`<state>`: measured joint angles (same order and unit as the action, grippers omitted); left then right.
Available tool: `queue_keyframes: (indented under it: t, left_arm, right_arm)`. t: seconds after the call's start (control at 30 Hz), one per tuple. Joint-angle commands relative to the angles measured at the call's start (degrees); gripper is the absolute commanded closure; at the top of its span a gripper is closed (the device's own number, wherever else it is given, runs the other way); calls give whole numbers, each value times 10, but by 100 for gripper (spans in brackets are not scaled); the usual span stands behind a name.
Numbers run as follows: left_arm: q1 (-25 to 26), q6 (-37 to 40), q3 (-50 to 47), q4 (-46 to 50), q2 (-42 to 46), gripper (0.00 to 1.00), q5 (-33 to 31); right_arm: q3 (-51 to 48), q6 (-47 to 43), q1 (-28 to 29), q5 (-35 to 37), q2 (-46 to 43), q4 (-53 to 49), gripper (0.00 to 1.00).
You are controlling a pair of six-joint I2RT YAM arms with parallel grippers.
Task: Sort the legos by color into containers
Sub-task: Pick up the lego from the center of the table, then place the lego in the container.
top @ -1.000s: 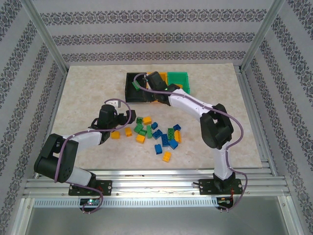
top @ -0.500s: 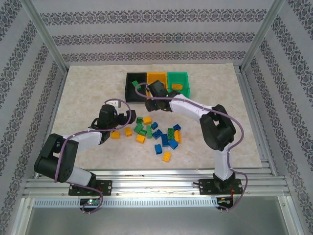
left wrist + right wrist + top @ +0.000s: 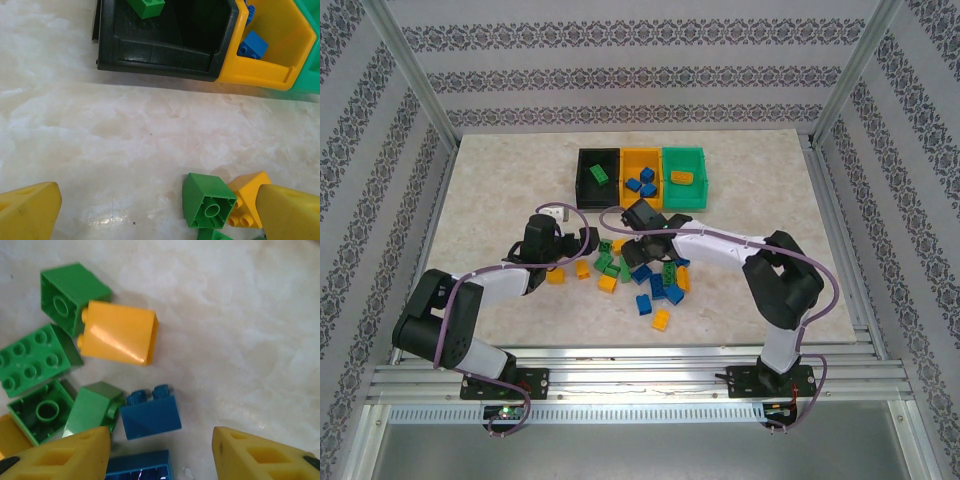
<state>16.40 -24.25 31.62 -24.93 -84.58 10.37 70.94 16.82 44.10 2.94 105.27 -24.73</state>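
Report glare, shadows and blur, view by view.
Top external: even light, faint shadows on the table, bright sheen on the near rail. Left wrist: glare low on the table, black bin interior dark, fingers slightly soft. Right wrist: shiny highlight on the yellow-orange brick, bricks and table slightly blurred.

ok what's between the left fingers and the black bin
Nothing: in the left wrist view the table is bare from the left fingers up to the black bin. A green brick and an orange brick lie beside one finger.
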Motion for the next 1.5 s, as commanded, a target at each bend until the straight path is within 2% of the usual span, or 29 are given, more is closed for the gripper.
queue_keyframes:
  t: [0.0,0.27,0.47,0.63,0.9,1.03,1.17,1.33,1.4,1.47]
  left_arm:
    - [-3,-1,9,-15,-5,0,7]
    - [-3,-1,10,-14,-6,0,14]
    - [-3,-1,9,-16,-6,0,13]
    - [-3,-1,10,-16,-9,0,12]
    - [-3,-3,13,-17,-16,0,18]
    - [-2,-3,13,-16,-15,0,17]
    - [-3,-3,13,-17,-15,0,20]
    - [-2,-1,15,-15,-20,0,20]
    - [-2,-2,16,-15,-19,0,24]
    - [-3,-1,15,-16,-17,0,19]
  right_arm:
    - [-5,17,8,-3,19,-1,43]
    - [32,12,9,-16,63,9,44]
    - [31,5,5,-21,74,15,62]
    - [36,-4,-6,-16,49,9,65]
    - [108,-14,-82,-19,28,27,64]
    - [164,8,-130,-34,71,69,64]
    - [265,12,-154,-35,145,68,63]
    - [410,10,-169,-51,235,30,49]
    - [430,8,-168,-58,245,19,44]
    - [413,7,-163,-58,231,23,44]
